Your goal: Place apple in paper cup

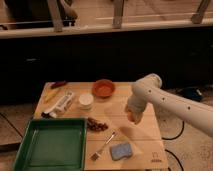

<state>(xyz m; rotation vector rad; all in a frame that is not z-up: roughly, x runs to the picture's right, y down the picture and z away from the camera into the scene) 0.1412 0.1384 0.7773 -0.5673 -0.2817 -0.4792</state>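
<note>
The gripper (132, 115) is hovering over the right half of the table (144, 144), its jaws gripping the apple (130, 118) (a small reddish-orange ball, partly hidden). The paper cup (86, 100), white and round, is sitting well apart to the left, near the orange-brown bowl (104, 88).

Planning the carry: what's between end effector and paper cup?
Only bare table, per camera view; the end effector, holding the apple, hovers right of the paper cup.
</note>
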